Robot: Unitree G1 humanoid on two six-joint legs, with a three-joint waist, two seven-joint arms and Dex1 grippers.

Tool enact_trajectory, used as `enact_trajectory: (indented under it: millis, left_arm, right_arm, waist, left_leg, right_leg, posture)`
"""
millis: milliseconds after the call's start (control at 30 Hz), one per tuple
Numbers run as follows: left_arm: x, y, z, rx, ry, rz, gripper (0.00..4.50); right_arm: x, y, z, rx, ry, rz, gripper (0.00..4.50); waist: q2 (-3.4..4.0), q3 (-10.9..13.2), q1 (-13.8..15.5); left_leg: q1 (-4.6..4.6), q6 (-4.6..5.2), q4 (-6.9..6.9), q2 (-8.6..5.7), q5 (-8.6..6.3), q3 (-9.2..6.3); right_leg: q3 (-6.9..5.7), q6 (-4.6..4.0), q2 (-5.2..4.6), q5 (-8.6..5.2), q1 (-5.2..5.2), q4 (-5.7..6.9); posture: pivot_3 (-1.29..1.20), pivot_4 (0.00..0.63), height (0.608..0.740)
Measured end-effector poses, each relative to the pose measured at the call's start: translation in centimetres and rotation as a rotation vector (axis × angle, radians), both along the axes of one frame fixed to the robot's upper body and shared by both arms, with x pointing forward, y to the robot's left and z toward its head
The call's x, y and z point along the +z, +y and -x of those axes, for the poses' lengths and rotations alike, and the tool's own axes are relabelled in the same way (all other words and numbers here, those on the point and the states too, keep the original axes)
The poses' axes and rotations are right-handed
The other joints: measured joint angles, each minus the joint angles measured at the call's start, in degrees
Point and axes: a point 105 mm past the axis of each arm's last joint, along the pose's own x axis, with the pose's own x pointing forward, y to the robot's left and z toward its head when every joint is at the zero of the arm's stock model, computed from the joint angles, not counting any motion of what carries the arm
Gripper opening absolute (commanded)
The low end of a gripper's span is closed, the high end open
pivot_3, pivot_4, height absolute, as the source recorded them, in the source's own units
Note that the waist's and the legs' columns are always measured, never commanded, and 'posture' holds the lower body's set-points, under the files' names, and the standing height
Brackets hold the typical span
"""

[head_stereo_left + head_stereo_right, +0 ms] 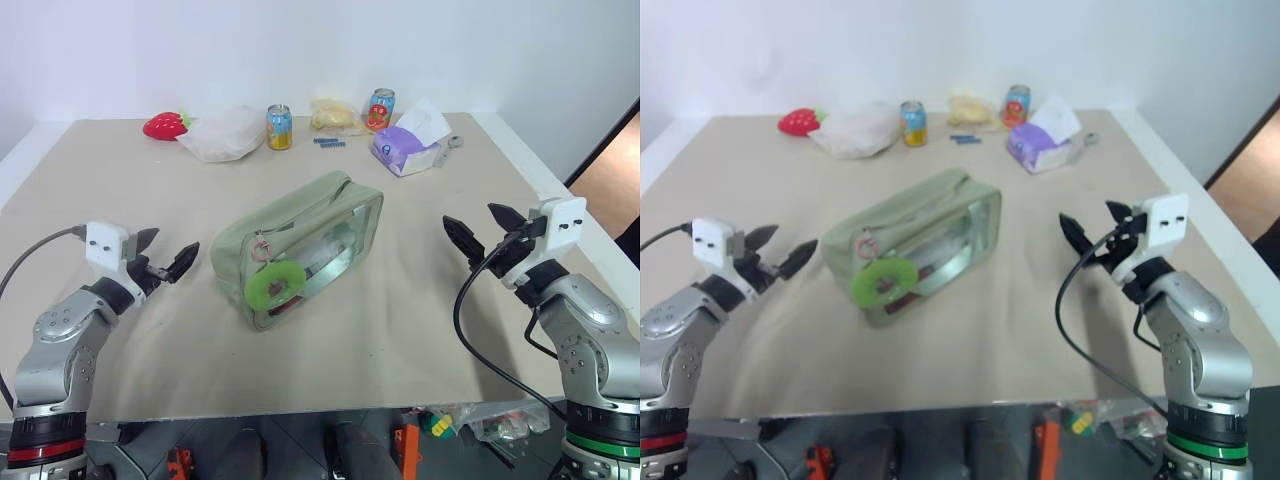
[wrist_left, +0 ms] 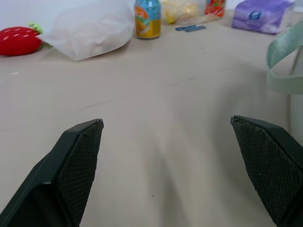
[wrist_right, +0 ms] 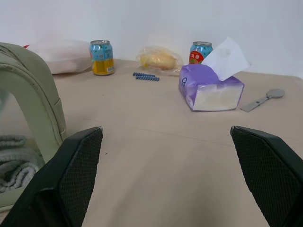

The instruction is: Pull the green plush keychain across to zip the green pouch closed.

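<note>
The left gripper (image 1: 160,257) hovers low over the table (image 1: 400,330) with its two black fingers spread wide and nothing between them, pointing toward the middle of the table; in its wrist view the fingers (image 2: 75,165) frame only bare tan cloth. The right gripper (image 1: 482,228) stands the same way on the other side — fingers wide apart, empty, held a little above the surface and well clear of everything. Between the two, apart from both, lies the green pouch (image 1: 300,240), a boxy olive fabric case with a clear side panel turned toward the robot, set at a slant so that one end points to the near left and the other to the far right. The green plush keychain (image 1: 277,284) hangs against that clear panel near the pouch's near-left end — a lime fuzzy ring with a brownish centre, dangling from a small ring at the upper edge. Beyond the pouch, along the far edge of the table, stand a red strawberry plush (image 1: 165,125), a white plastic bag (image 1: 222,134) just beside it, an orange-and-blue can (image 1: 279,127), a yellowish wrapped packet (image 1: 334,116), a second can (image 1: 380,108), and a purple tissue pack (image 1: 405,148) with a white sheet sticking up. A short blue strip (image 1: 329,142) lies between the first can and the tissues, and a grey spoon-like tool (image 3: 262,99) rests just past the tissue pack.
</note>
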Motion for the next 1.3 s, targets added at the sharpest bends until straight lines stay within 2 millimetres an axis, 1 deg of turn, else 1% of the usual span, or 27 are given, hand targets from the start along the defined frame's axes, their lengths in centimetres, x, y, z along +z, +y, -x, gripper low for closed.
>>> enact_trajectory:
  millis: [67,133,167,200,233,267,300,333,367,433,467,533,567,600,633,733,767,833,900,967,1233,1300]
  left_arm:
    - [1.2,-0.2,-0.1,-0.047,-0.014,0.011,4.48]
    - [3.9,-1.1,0.2,-0.179,-0.021,0.019,4.48]
    - [6.0,-1.9,0.8,-0.279,-0.035,-0.012,4.48]
    - [7.5,-2.5,1.3,-0.333,-0.063,-0.039,4.48]
    - [9.5,-3.5,2.1,-0.415,-0.096,-0.052,4.48]
    - [10.9,-4.2,2.9,-0.480,-0.111,-0.073,4.48]
    - [11.8,-4.9,3.7,-0.544,-0.110,-0.096,4.48]
    - [12.1,-5.3,4.3,-0.590,-0.098,-0.102,4.48]
    - [12.0,-5.8,4.8,-0.641,-0.067,-0.096,4.48]
    - [11.5,-6.2,5.2,-0.686,-0.028,-0.092,4.48]
    - [11.2,-6.6,5.3,-0.708,-0.006,-0.096,4.48]
    - [10.7,-7.0,5.4,-0.738,0.016,-0.102,4.48]
    - [10.3,-7.3,5.4,-0.752,0.027,-0.108,4.48]
    - [10.1,-7.4,5.4,-0.762,0.034,-0.110,4.48]
    - [9.6,-7.7,5.3,-0.772,0.042,-0.107,4.48]
    - [9.1,-8.5,5.1,-0.793,0.039,-0.087,4.48]
    - [9.2,-8.8,5.0,-0.797,0.033,-0.082,4.48]
    - [9.2,-8.9,4.9,-0.793,0.032,-0.086,4.48]
    - [9.2,-8.8,4.9,-0.787,0.031,-0.086,4.48]
    - [9.1,-8.8,4.8,-0.782,0.032,-0.085,4.48]
    - [9.0,-8.4,4.9,-0.732,0.028,-0.079,4.48]
    - [9.0,-8.4,4.8,-0.723,0.028,-0.076,4.48]
  right_arm:
    - [0.0,0.0,0.0,0.001,0.000,0.000,4.50]
    - [-0.1,0.1,0.0,0.005,0.009,-0.002,4.50]
    - [0.0,0.2,-0.1,0.012,0.015,-0.005,4.50]
    - [0.1,0.3,-0.1,0.016,0.015,-0.008,4.50]
    - [0.4,0.5,-0.3,0.027,0.012,-0.009,4.50]
    - [0.7,0.8,-0.4,0.044,0.007,-0.011,4.50]
    - [1.3,1.5,-0.7,0.073,-0.001,-0.016,4.50]
    - [1.9,1.9,-0.8,0.093,-0.011,-0.023,4.50]
    - [2.8,2.5,-1.1,0.124,-0.024,-0.030,4.50]
    - [4.4,3.4,-1.4,0.183,-0.046,-0.033,4.50]
    - [5.7,4.3,-1.7,0.239,-0.064,-0.021,4.50]
    - [7.8,6.7,-1.9,0.376,-0.099,0.033,4.50]
    - [8.9,8.6,-1.8,0.485,-0.115,0.078,4.50]
    - [9.4,9.5,-1.7,0.535,-0.127,0.100,4.50]
    - [9.7,11.1,-1.6,0.630,-0.134,0.149,4.50]
    - [9.0,13.5,-2.4,0.764,-0.108,0.241,4.50]
    - [8.4,14.2,-3.1,0.813,-0.097,0.293,4.50]
    - [7.6,14.4,-3.7,0.842,-0.080,0.347,4.50]
    - [6.0,14.0,-4.5,0.871,-0.041,0.410,4.50]
    - [5.0,13.6,-4.7,0.896,-0.027,0.441,4.50]
    - [4.3,12.3,-5.1,0.944,0.020,0.503,4.50]
    - [4.5,12.2,-5.2,0.948,0.025,0.502,4.50]
  waist:
    - [0.00,0.00,0.00]
    - [-0.07,0.04,-0.07]
    - [-0.14,0.08,-0.16]
    - [-0.13,0.08,-0.22]
    - [-0.08,0.07,-0.25]
    - [-0.07,0.07,-0.35]
    - [-0.07,0.07,-0.74]
    - [-0.02,0.06,-1.08]
    - [0.03,0.08,-1.38]
    - [0.01,0.10,-1.62]
    - [0.04,0.13,-1.71]
    - [0.05,0.13,-1.74]
    - [0.05,0.13,-1.73]
    - [0.03,0.12,-1.66]
    - [0.01,0.11,-1.57]
    - [0.01,0.12,-1.52]
    - [0.01,0.12,-1.50]
    - [0.00,0.12,-1.40]
    - [0.00,0.13,-1.31]
    - [0.00,0.13,-1.31]
    - [0.00,0.13,-1.43]
    - [0.01,0.13,-1.45]
  left_leg:
    - [0.00,0.00,0.01,0.01,0.00,-0.01]
    - [-0.04,0.00,0.05,0.03,0.00,-0.03]
    - [-0.10,0.00,0.06,0.05,0.00,-0.03]
    - [-0.10,0.00,0.06,0.04,0.00,-0.02]
    - [-0.07,0.00,0.06,-0.02,0.00,0.03]
    - [-0.08,0.00,0.05,-0.02,0.00,0.05]
    - [-0.05,0.01,0.05,-0.01,-0.01,0.10]
    - [-0.03,0.03,0.02,-0.02,-0.02,0.15]
    - [-0.01,0.03,0.02,-0.01,-0.02,0.18]
    - [0.00,0.03,0.03,0.06,-0.02,0.21]
    - [0.02,0.03,0.03,0.11,-0.02,0.23]
    - [0.08,0.03,0.02,0.25,-0.01,0.30]
    - [0.10,0.04,0.02,0.36,-0.01,0.31]
    - [0.10,0.04,0.02,0.41,-0.01,0.28]
    - [0.10,0.04,0.02,0.47,-0.02,0.18]
    - [0.02,0.04,0.00,0.49,-0.02,0.16]
    - [-0.01,0.04,0.01,0.48,-0.02,0.18]
    - [-0.06,0.04,0.01,0.45,-0.02,0.17]
    - [-0.15,0.04,0.00,0.42,-0.04,0.18]
    - [-0.19,0.03,0.01,0.40,-0.07,0.26]
    - [-0.19,0.03,0.01,0.44,-0.11,0.49]
    - [-0.19,0.02,0.01,0.44,-0.10,0.55]
  right_leg:
    - [-0.01,0.00,0.02,0.00,0.00,0.00]
    - [-0.02,-0.01,0.08,0.00,-0.02,0.01]
    - [-0.01,-0.02,0.11,0.00,-0.08,0.01]
    - [0.02,-0.01,0.10,0.01,-0.08,-0.02]
    - [0.07,-0.01,0.04,0.01,-0.06,0.01]
    - [0.12,0.02,0.06,0.02,-0.07,-0.02]
    - [0.18,0.02,0.06,0.02,-0.07,-0.02]
    - [0.24,0.03,0.06,0.02,-0.07,-0.01]
    - [0.27,0.05,0.07,0.04,-0.08,0.00]
    - [0.32,0.08,0.19,0.06,-0.12,0.04]
    - [0.38,0.01,0.28,0.09,-0.14,0.04]
    - [0.45,-0.07,0.44,0.11,-0.16,0.06]
    - [0.51,-0.15,0.60,0.14,-0.15,0.06]
    - [0.56,-0.18,0.70,0.14,-0.14,0.05]
    - [0.65,-0.26,0.87,0.11,-0.14,0.06]
    - [0.67,-0.22,0.91,0.19,-0.21,0.06]
    - [0.71,-0.13,0.91,0.25,-0.23,0.06]
    - [0.73,-0.11,0.90,0.26,-0.23,0.04]
    - [0.77,-0.06,0.87,0.22,-0.26,0.00]
    - [0.84,-0.04,0.84,0.20,-0.33,0.00]
    - [1.07,-0.05,0.89,0.22,-0.60,0.22]
    - [1.12,-0.07,0.90,0.25,-0.68,0.29]
  posture:
    - [0.00,0.150,0.740]
    - [0.00,0.150,0.740]
    - [0.00,0.150,0.740]
    - [0.00,0.150,0.740]
    - [0.00,0.150,0.740]
    - [0.00,0.150,0.740]
    - [0.00,0.150,0.740]
    - [0.00,0.150,0.740]
    - [0.00,0.150,0.740]
    - [0.00,0.150,0.740]
    - [0.00,0.150,0.740]
    - [0.00,0.150,0.740]
    - [0.00,0.150,0.740]
    - [0.00,0.150,0.740]
    - [0.00,0.150,0.740]
    - [0.00,0.150,0.740]
    - [0.00,0.150,0.740]
    - [0.00,0.150,0.740]
    - [0.00,0.150,0.740]
    - [0.00,0.150,0.740]
    - [0.00,0.150,0.740]
    - [0.00,0.150,0.740]
